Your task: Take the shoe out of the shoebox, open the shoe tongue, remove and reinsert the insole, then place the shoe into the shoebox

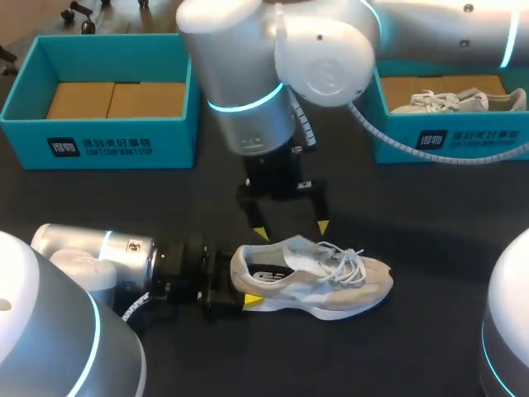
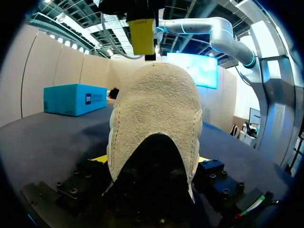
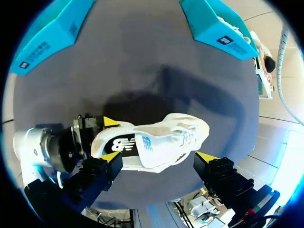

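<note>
head view is showing the shoe (image 1: pixel 310 285) sitting on the table (image 1: pixel 430 207), our left gripper (image 1: pixel 244 283) seemingly clamping its heel. our right gripper (image 1: pixel 291 229) is hovering wide open, empty, over the tongue (image 1: pixel 302 252); we are advising pinching its top edge and lifting gently.

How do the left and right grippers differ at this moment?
The left gripper lies low along the table; the right gripper points straight down from above. The left's jaws are shut on the heel of the shoe; the right's jaws are open and hold nothing. The left touches the shoe; the right hangs just above its opening. Both have yellow tips.
</note>
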You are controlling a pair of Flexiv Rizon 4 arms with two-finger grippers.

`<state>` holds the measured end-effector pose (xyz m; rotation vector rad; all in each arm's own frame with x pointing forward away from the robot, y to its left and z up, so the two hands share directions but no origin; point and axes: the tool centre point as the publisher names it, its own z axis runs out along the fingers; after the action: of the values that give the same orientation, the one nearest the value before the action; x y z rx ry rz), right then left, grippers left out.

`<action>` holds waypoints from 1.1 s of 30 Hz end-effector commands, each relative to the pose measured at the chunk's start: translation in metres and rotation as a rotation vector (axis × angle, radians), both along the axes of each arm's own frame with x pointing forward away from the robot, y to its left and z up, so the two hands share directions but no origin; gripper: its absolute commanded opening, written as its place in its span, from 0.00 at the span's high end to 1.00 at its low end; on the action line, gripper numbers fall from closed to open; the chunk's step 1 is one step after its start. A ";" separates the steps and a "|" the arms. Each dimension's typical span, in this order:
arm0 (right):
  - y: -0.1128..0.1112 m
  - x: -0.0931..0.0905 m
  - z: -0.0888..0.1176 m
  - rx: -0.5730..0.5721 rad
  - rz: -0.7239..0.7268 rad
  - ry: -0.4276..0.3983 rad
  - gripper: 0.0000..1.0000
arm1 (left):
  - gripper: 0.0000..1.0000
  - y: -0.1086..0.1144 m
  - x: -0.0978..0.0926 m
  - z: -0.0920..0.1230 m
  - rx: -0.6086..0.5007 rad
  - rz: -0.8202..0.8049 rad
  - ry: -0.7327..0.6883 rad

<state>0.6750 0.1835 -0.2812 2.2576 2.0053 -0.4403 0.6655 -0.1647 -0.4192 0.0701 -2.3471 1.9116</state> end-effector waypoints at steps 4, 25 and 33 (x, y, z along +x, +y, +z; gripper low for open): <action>0.003 -0.011 -0.013 -0.070 -0.053 0.018 0.00 | 1.00 0.001 0.000 0.000 0.002 0.000 0.000; 0.006 -0.018 -0.045 -0.189 -0.120 0.116 0.00 | 1.00 0.001 0.000 0.000 0.002 0.000 0.000; -0.001 -0.015 -0.054 -0.221 -0.137 0.120 0.00 | 1.00 0.001 0.000 0.000 0.002 0.000 0.000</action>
<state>0.6626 0.1782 -0.3327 2.2064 1.9356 -0.7854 0.6654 -0.1648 -0.4192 0.0702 -2.3470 1.9116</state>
